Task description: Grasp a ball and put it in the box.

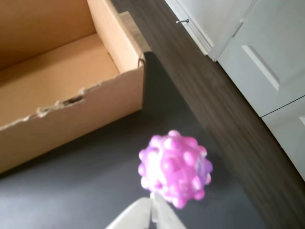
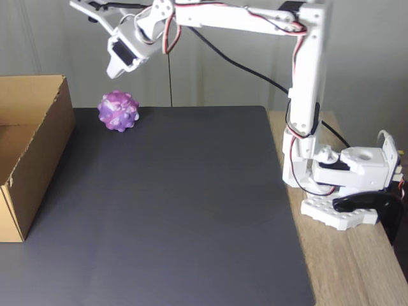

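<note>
The bumpy purple and pink ball (image 2: 118,111) lies on the black mat (image 2: 185,204) near its far edge, a short way right of the brown cardboard box (image 2: 38,137) in the fixed view. In the wrist view the ball (image 1: 175,162) looks slightly blurred, just beyond my white fingertips (image 1: 138,217), and the open box (image 1: 71,109) fills the upper left. My gripper (image 2: 95,13) hangs high above the ball at the end of the outstretched arm. Its fingers meet with nothing between them (image 1: 153,214).
The arm's white base (image 2: 344,185) stands on the wooden tabletop (image 2: 357,268) right of the mat. In the wrist view, dark floor (image 1: 224,105) and white doors (image 1: 267,52) lie beyond the mat's edge.
</note>
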Tool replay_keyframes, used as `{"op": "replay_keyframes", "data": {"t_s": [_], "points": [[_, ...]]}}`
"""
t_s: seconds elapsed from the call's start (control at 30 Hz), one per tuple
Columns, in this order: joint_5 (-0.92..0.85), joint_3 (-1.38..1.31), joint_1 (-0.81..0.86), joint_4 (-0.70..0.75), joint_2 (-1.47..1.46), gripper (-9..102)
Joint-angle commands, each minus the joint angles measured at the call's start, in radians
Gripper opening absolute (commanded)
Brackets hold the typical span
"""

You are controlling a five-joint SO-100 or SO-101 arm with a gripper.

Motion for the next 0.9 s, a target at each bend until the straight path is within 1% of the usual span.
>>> {"op": "replay_keyframes", "data": {"t_s": [0.0, 0.4, 0.6, 0.73, 0.87], "points": [[-0.005, -0.081, -0.002, -0.018, -0.017, 0], [-0.008, -0.08, 0.044, -0.029, -0.063, 0], [-0.005, -0.081, 0.035, 0.092, -0.078, 0], [-0.029, -0.057, 0.023, 0.094, -0.094, 0], [-0.044, -0.064, 0.015, 0.06, -0.137, 0]]}}
